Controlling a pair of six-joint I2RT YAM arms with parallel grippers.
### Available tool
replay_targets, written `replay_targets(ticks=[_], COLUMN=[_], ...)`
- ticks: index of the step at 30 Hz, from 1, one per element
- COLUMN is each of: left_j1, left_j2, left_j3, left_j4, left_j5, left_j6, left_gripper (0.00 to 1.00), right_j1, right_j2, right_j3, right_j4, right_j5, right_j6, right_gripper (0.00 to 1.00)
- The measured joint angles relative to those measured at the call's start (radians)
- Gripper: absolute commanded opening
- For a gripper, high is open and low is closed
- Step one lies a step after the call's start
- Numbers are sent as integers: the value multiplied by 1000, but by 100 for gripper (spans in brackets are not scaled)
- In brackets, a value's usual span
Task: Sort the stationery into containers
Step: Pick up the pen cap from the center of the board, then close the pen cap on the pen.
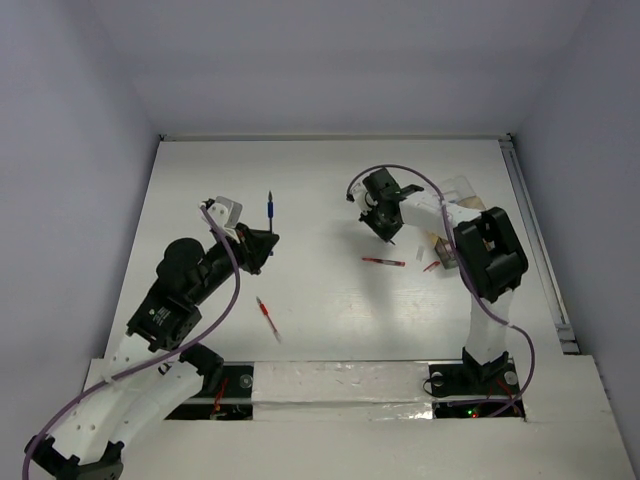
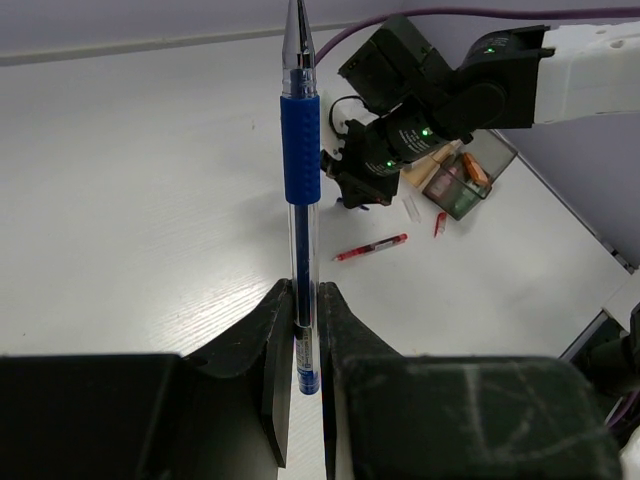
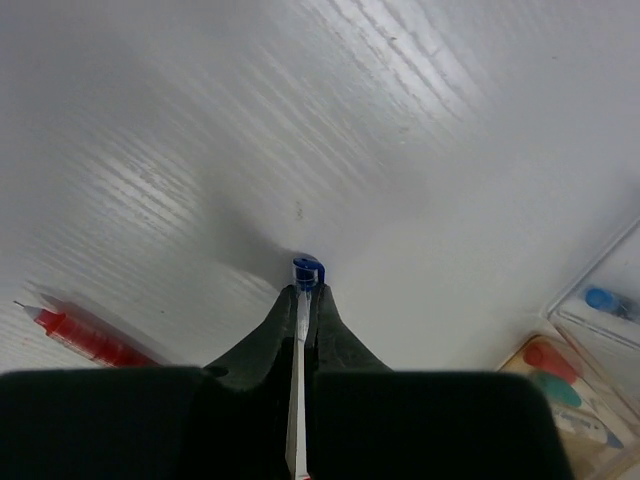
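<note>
My left gripper [image 1: 262, 240] [image 2: 306, 292] is shut on a blue pen [image 1: 269, 209] [image 2: 300, 150], gripped near its back end, tip pointing away. My right gripper [image 1: 386, 222] [image 3: 307, 291] is shut on a thin clear piece with a blue end [image 3: 308, 271], which looks like a pen cap, held just above the table. A red pen [image 1: 383, 261] [image 2: 372, 247] [image 3: 80, 336] lies near the right gripper. Another red pen [image 1: 266, 316] lies in the middle near the front. The clear organiser box [image 1: 445, 252] [image 2: 458, 182] [image 3: 590, 400], partly hidden by the right arm, holds blue, orange and green items.
A small red piece [image 1: 432, 266] [image 2: 438, 224] and a small white piece [image 2: 412, 207] lie beside the box. A red item [image 1: 219, 386] lies by the left arm's base. The right arm [image 1: 488, 255] stands over the box. White walls close in the table.
</note>
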Motion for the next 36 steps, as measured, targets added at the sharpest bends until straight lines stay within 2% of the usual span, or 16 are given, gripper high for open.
replay_targets(ticks=[6, 9, 15, 17, 20, 26, 36], left_j1=[0, 0, 0, 0, 0, 0, 0], left_j2=[18, 26, 55, 67, 82, 112, 147], left_j3=[0, 0, 0, -2, -8, -12, -12], left_j4=[1, 1, 8, 13, 19, 23, 30], left_j5=[7, 10, 27, 41, 61, 91, 128], left_j6=[0, -1, -1, -1, -1, 2, 10], left_gripper=[0, 0, 0, 0, 0, 0, 0], right_j1=[-21, -26, -19, 2, 60, 154, 219], right_j2=[-46, -108, -440, -557, -641, -589, -507], right_j3=[-68, -112, -234, -277, -321, -344, -341], right_j4=[122, 194, 441, 583, 779, 1021, 1229], right_j5=[56, 89, 9, -43, -110, -231, -335], right_j6=[60, 143, 408, 516, 658, 875, 1037], right_gripper=[0, 0, 0, 0, 0, 0, 0])
